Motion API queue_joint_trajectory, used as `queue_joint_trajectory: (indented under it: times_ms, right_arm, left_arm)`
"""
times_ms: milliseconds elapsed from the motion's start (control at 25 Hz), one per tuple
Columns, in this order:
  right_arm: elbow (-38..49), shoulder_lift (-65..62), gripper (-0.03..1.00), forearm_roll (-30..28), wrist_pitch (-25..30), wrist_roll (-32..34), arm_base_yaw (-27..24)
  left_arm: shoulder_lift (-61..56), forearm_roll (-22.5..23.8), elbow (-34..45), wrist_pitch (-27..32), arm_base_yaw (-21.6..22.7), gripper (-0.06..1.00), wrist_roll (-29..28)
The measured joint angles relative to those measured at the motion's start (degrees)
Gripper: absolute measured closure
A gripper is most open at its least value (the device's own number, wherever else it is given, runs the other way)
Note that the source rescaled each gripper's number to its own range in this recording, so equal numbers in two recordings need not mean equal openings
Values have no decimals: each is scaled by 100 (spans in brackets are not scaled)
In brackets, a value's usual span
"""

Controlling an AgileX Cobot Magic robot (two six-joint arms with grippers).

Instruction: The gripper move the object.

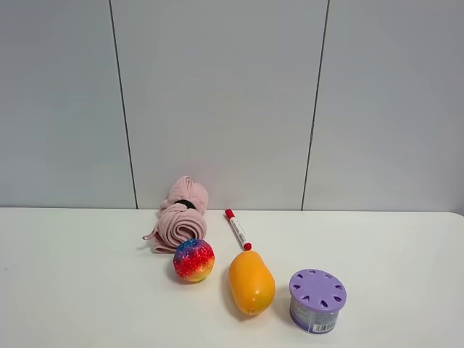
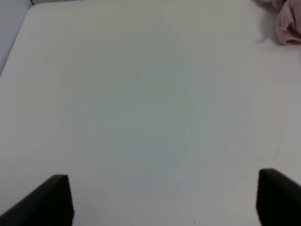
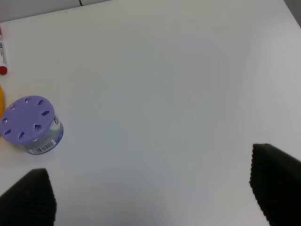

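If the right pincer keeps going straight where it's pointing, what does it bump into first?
Probably just the bare white table. The right pincer is open, and the purple container sits off to one side, seemingly outside its path, though depth is hard to judge.

No legible text on anything.

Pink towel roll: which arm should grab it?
Probably left. The towel roll lies left of centre by the wall, and its edge shows in the left wrist view, with bare table between it and the open left end effector. The right end effector faces the purple container.
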Motion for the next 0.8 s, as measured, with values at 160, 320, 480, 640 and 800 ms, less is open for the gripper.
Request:
queue_joint_trajectory:
  times_ms: [160,320,480,640,800]
  right_arm:
    - [0,0,-1,0,0,0,0]
    - [0,0,-1,0,0,0,0]
    - [0,0,-1,0,0,0,0]
    - [0,0,-1,0,0,0,0]
    - [0,0,-1,0,0,0,0]
  left_arm:
    - [0,0,0,0,0,-6,0]
    - [0,0,0,0,0,-6,0]
    - [0,0,0,0,0,-6,0]
    - [0,0,0,0,0,-6,0]
    - [0,0,0,0,0,-6,0]
